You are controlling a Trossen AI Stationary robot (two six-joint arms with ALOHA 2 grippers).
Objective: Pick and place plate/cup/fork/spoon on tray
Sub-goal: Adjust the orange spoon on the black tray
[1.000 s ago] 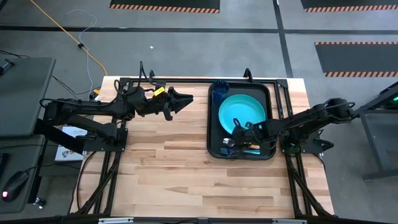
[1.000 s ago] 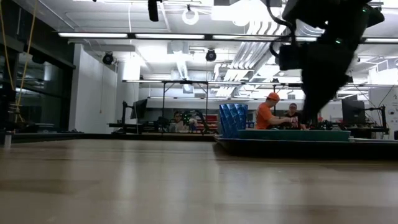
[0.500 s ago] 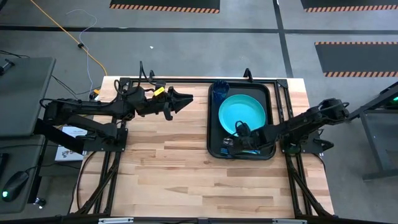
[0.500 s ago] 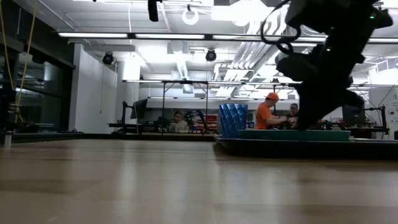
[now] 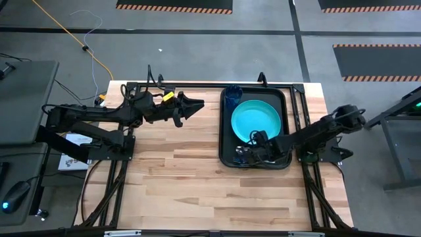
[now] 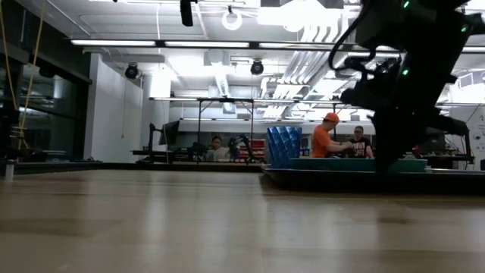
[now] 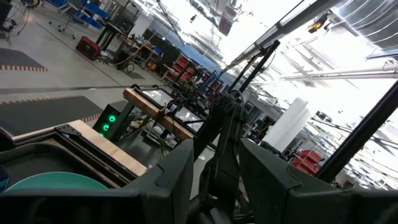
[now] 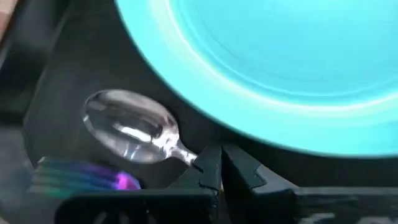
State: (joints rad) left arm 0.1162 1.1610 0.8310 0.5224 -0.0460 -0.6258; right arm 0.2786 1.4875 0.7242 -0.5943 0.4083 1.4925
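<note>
The black tray (image 5: 225,141) lies at the table's right. The turquoise plate (image 5: 256,118) rests flat in it, and the dark-blue cup (image 5: 231,97) stands upright in its far left corner. My right gripper (image 5: 245,156) is low over the tray's near left part, shut on the spoon (image 8: 132,126). The spoon's silver bowl lies on the tray floor beside the plate's rim (image 8: 261,124). The blue fork's tines (image 8: 81,177) lie on the tray next to the spoon. My left gripper (image 5: 196,105) hovers open and empty left of the tray. My right gripper pinches the spoon between its two fingertips (image 8: 210,163), just behind the neck (image 8: 185,155). The handle itself is hidden under the fingers. The fingers slant down from the table's right. The spoon's bowl (image 8: 134,127) faces up and lies on the tray floor.
The tray's raised rim (image 6: 341,178) stands low on the wood. Bare wood (image 5: 171,171) spreads left of and in front of the tray. People sit at tables in the room beyond (image 6: 331,140).
My right gripper has sunk to the spoon in the tray's near left part, and the arm has dropped lower over the tray. The left arm has kept still.
</note>
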